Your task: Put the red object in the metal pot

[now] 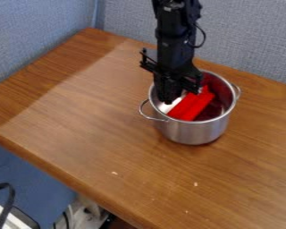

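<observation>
So the red block [191, 105] is already down inside the metal pot [196, 127], leaning against the inner wall with its long axis running diagonally, low end toward the pot's near-left side, high end up toward the far-right rim. It looks about as long as the pot is wide, so it sits propped rather than flat.

The end effector [172, 90] hangs over the left part of the pot's mouth, pointing straight down, and its fingers are pinched together with nothing between them. The block lies just to the right of and below it, inside the pot, and as far as I can tell the two aren't touching, though the fingertips are right up against the block in this view so I wouldn't swear to it.

My read: the placing bit is basically done and what's left is just lifting clear of the pot without clipping the rim or the block's raised end.

The pot sits toward the far right of the wooden table [74, 89]. No brands, labels or writing readable anywhere on the pot, block or arm.
</observation>
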You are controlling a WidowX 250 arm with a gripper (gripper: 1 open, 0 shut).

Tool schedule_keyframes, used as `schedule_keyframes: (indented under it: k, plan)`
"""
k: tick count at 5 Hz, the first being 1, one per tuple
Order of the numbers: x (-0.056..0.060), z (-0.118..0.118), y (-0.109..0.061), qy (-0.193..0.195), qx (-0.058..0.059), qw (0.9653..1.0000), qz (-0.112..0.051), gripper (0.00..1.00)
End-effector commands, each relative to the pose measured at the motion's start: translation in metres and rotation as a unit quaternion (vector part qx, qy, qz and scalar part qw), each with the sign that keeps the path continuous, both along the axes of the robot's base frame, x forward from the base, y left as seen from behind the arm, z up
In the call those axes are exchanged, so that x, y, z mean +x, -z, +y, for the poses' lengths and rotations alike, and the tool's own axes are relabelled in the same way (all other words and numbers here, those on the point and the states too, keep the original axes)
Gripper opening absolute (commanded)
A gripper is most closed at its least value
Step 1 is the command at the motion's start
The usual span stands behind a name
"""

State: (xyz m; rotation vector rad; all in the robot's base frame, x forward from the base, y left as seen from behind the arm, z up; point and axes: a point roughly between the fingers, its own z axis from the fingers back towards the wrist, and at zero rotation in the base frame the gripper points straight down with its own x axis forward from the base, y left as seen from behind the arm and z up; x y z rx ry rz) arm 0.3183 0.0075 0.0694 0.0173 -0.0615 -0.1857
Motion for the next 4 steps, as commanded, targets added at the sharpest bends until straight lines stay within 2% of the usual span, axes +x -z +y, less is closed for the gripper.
schedule_keyframes:
  k: [1,3,4]
  plan:
    - [0.013,0.01,-0.015,0.014,-0.003,0.9995,-0.03,0.0]
    - [0.024,0.028,-0.017,-0.01,-0.005,0.9991,-0.04,0.0]
    - [0.027,0.035,-0.017,0.011,-0.006,0.9988,-0.047,1.0]
